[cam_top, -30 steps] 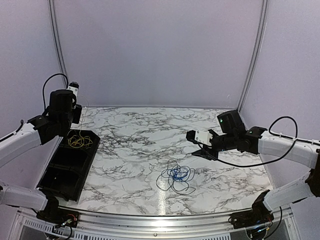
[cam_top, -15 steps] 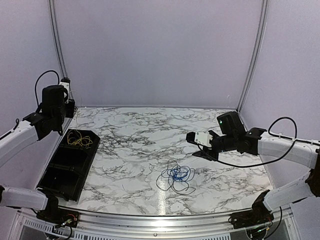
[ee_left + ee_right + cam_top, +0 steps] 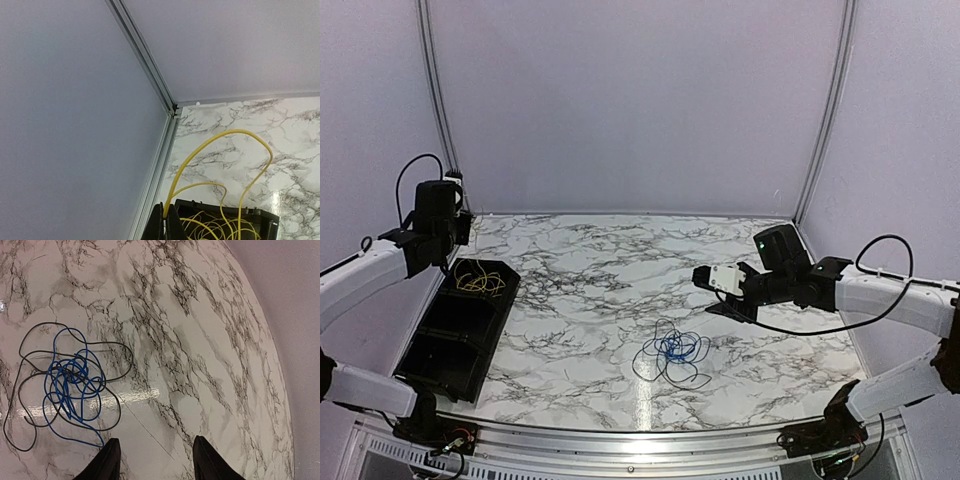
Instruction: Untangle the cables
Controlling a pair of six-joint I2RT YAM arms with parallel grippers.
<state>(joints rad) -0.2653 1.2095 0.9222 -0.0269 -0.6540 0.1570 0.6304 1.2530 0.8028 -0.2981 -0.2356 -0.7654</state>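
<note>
- While the left gripper [image 3: 165, 224] is pinched shut on the yellow cable [image 3: 235, 131], that cable arches up from its fingers and falls back into a heap in the far compartment of the black tray [image 3: 425, 372] at the left edge of the table [image 3: 590, 260].
- The blue cable [image 3: 70, 385] and the black cable [image 3: 45, 324] lie tangled together on the table, near its front middle.
- The right gripper [image 3: 156, 462] hangs over the table just beside that tangle, jaws spread, holding nothing.
</note>
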